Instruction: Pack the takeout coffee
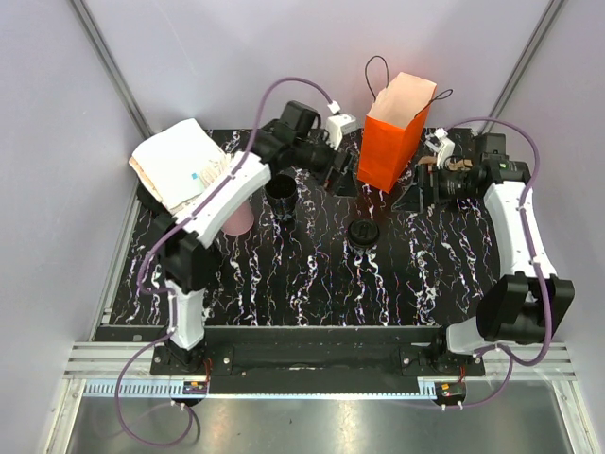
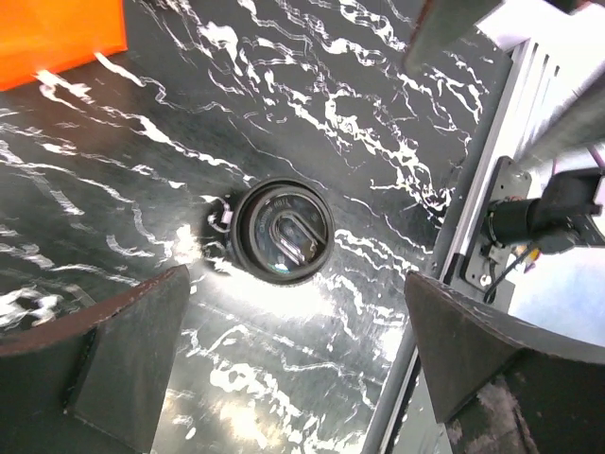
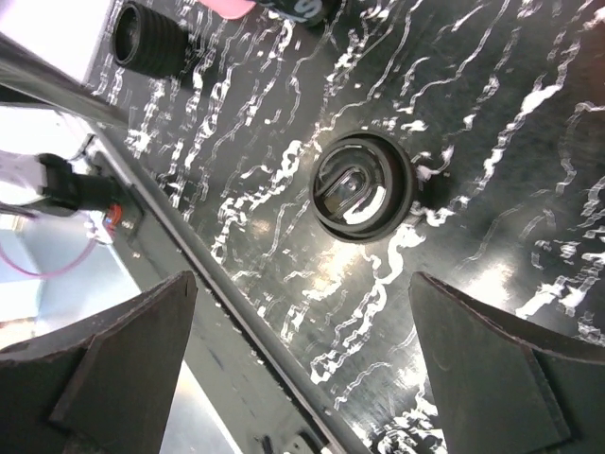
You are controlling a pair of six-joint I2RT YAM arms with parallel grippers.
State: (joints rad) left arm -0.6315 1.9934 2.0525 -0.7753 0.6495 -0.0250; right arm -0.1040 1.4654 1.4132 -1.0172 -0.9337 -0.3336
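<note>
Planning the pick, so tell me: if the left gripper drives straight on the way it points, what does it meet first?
The left gripper would likely meet the takeout coffee first, centered ahead between the open fingers; depth is unclear.

Nothing is legible; marks on the takeout coffee (image 2: 282, 232) and paper stack (image 1: 175, 161) are too blurred.
</note>
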